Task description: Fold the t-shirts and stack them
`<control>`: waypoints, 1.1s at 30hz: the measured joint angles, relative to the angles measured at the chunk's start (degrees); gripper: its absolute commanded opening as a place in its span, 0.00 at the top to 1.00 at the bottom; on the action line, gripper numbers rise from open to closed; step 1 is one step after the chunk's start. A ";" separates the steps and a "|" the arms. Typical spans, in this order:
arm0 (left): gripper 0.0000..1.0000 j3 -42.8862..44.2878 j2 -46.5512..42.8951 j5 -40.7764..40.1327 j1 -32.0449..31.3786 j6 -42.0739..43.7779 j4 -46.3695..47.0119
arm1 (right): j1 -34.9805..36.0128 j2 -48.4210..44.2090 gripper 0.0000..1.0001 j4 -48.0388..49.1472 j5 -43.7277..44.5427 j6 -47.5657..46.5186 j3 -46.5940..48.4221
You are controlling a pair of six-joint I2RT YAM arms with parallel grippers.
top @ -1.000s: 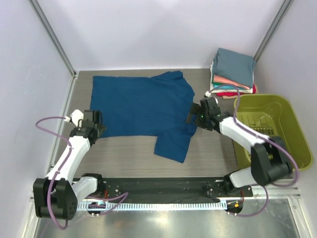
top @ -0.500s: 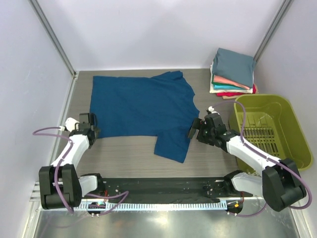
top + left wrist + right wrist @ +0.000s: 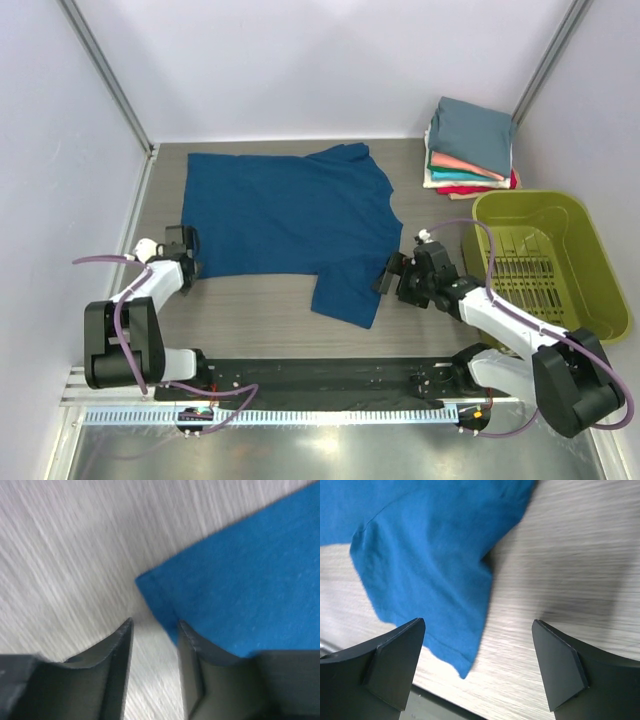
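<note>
I'm watching the right gripper [image 3: 389,272] drawing back toward me beside the sleeve [image 3: 350,292], jaws gaping wide and holding nothing. The left gripper [image 3: 155,625] is keeping to the shirt's [image 3: 285,215] near-left corner, jaws narrowing to a slim gap with nothing pinched. The shirt is lying flat on the desk [image 3: 260,305], unmoved. The folded stack [image 3: 470,145] is sitting at the far right.

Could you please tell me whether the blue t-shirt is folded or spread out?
Spread out. The blue t-shirt lies flat on the table with only the near sleeve extended; no fold shows.
</note>
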 measured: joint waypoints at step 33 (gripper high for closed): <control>1.00 -1.11 2.82 6.45 5.07 3.06 11.93 | 25.11 0.94 0.42 5.53 7.21 19.17 -4.63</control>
